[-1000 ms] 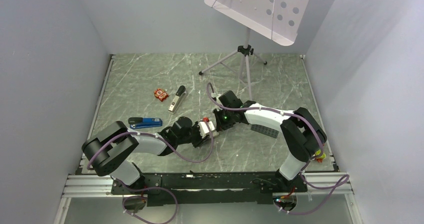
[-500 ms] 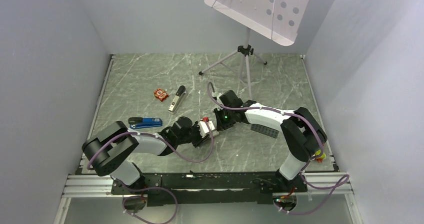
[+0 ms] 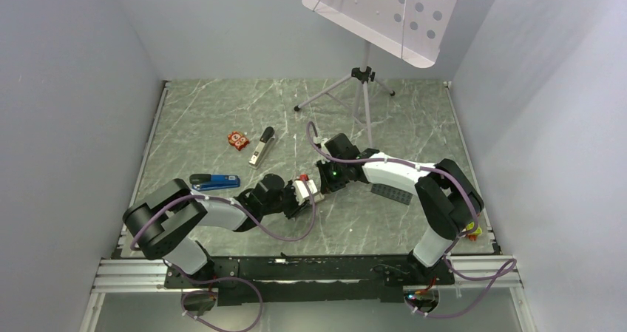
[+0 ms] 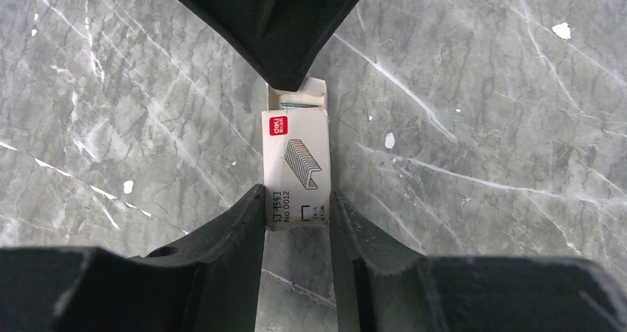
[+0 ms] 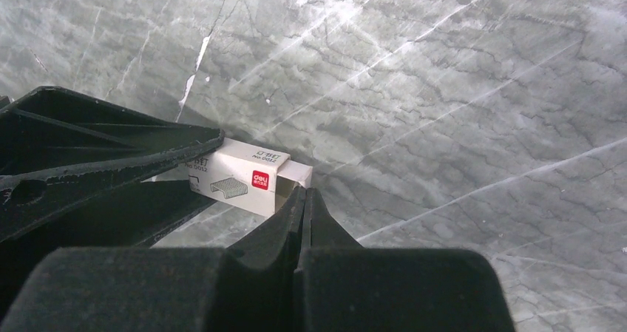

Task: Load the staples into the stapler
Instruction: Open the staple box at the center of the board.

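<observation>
left gripper (image 4: 296, 208) pinching a small white staple box (image 4: 296, 166) by its two long sides, near the closed end; box sits flat just over the marble table (image 4: 480, 125), can't tell if it touches

box far end is open, flap up; staples (image 4: 297, 107) show as a thin silver-grey strip inside that mouth, not out of the box

right gripper (image 5: 303, 197) fingers pressed together, tips right at the open mouth of the box; can't tell if they nip anything between them

from the top camera both grippers meet nose to nose mid-table, near the front edge, box between them

blue stapler (image 3: 214, 181) lies flat just behind the left arm, untouched; black stapler (image 3: 262, 146) further back, beside the red toy (image 3: 237, 138); both well apart from the box

tripod (image 3: 362, 88) stands at the back of the table
</observation>
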Robot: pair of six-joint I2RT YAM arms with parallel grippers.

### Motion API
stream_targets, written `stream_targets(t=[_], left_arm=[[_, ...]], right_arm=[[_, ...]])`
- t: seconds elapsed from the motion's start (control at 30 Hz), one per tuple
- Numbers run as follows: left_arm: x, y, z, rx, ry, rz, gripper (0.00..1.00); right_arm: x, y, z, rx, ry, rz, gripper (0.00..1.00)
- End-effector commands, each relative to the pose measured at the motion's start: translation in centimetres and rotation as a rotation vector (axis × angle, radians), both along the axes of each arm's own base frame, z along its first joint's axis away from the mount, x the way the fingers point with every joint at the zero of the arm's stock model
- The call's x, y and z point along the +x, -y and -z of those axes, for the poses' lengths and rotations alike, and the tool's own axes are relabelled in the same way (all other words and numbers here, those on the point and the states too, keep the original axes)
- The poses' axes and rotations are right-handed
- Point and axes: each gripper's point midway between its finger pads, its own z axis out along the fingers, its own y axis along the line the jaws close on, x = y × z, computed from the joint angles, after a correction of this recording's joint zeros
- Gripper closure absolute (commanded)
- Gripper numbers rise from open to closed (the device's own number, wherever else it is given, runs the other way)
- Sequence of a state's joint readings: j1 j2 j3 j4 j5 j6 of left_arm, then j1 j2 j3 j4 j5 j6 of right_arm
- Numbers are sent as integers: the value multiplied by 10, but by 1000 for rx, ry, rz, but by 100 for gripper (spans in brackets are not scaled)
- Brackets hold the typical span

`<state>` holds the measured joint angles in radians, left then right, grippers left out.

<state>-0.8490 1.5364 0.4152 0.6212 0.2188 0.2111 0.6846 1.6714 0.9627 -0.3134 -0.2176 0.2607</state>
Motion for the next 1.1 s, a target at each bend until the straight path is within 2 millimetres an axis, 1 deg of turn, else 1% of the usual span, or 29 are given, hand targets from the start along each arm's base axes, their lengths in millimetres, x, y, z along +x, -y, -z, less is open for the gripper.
stream_targets(t=[0.0, 0.4, 0.5, 0.6, 0.73, 0.9, 1.07], left_arm=[[-18, -23, 34, 102, -107, -30, 65], [-20, -24, 35, 96, -118, -37, 64], [-20, -19, 30, 68, -118, -27, 62], [-18, -6, 21, 34, -111, -6, 58], [-16, 10, 17, 22, -100, 20, 53], [-16, 15, 17, 8, -92, 23, 50], [-15, 14, 14, -6, -74, 12, 44]], right_arm=[[24, 28, 2, -91, 78, 72, 100], [25, 29, 3, -93, 80, 66, 100], [21, 25, 2, -72, 67, 46, 100], [15, 18, 3, -56, 47, 18, 100], [11, 13, 4, -47, 40, 1, 100], [12, 13, 2, -46, 46, 1, 100], [12, 13, 3, -46, 45, -1, 100]])
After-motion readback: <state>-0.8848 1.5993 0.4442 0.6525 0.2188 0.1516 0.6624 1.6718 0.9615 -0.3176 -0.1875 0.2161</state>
